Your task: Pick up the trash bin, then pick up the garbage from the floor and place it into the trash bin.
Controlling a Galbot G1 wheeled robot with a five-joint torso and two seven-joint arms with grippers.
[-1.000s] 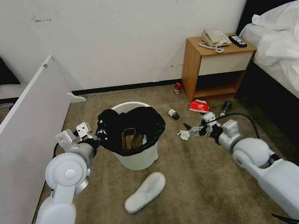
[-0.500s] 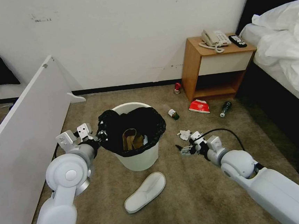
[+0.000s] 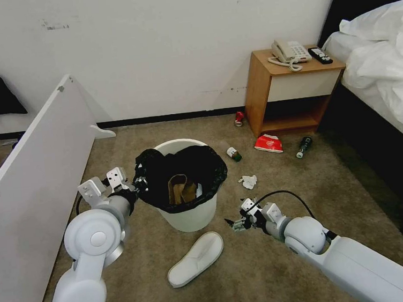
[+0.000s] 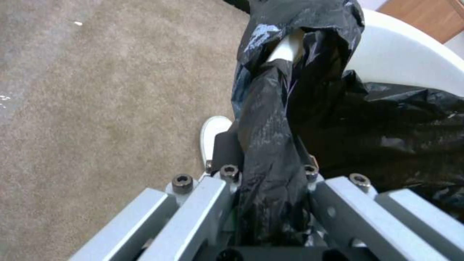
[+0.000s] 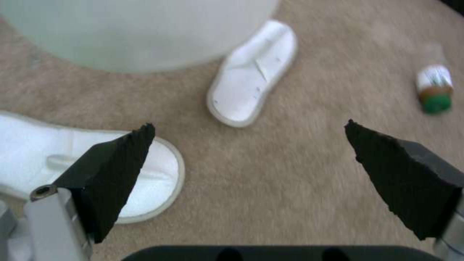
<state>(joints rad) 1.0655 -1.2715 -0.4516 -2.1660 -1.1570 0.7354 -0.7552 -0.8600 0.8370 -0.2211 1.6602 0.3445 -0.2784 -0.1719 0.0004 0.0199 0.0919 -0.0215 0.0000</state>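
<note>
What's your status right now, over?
Left gripper clamped on trash bin liner. Right gripper open, empty, low beside slipper. Nothing blocking.

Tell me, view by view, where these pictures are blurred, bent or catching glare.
Head view: wide-angle bending curves the white board and walls; the carpet falls into shadow beside the bed. Left wrist view: sharp, with bluish sheen on the black bag pinched in the left gripper. Right wrist view: soft throughout, the trash bin washed out, the slipper and bottle smeared beyond the open right gripper.
</note>
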